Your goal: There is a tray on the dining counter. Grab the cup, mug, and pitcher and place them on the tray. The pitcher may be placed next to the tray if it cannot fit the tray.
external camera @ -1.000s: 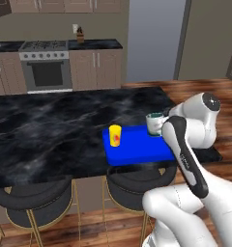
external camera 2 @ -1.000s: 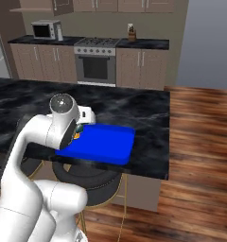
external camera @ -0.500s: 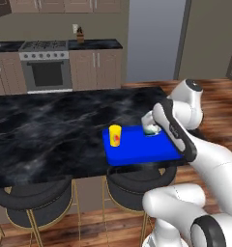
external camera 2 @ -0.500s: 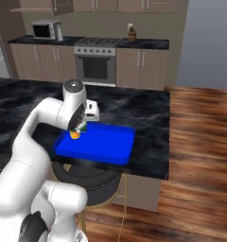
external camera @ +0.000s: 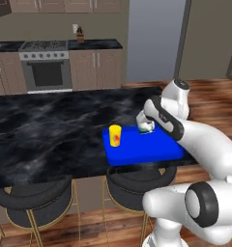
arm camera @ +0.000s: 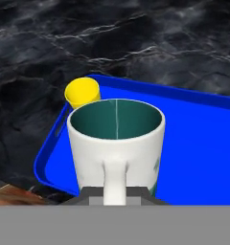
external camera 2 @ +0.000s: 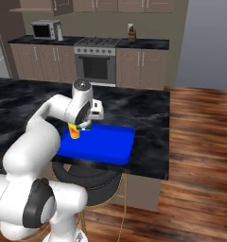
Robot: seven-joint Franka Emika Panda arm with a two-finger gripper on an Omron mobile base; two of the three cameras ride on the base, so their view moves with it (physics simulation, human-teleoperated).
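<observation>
No brand, label or writing can be read anywhere; the clearest marking is a red-orange blot on the side of the cup (external camera: 115,135), too small to make out.

The pincer (external camera: 147,126) is clamped narrow on the mug (arm camera: 116,146), which hangs over the tray (external camera: 152,149) near its far edge. In the hand view the mug's handle points straight back at the camera and the fingertips show on either side, pinching it; its teal inside is open to view, and its lower part is cut off at the bottom of that view. In the right base view the arm's wrist covers most of the mug (external camera 2: 85,125) and part of the cup (external camera 2: 74,132).

The yellow cup stands upright in the tray's corner. The blue tray lies on the black marble surface (external camera: 50,130) at its near edge, above the stools (external camera: 31,202).
</observation>
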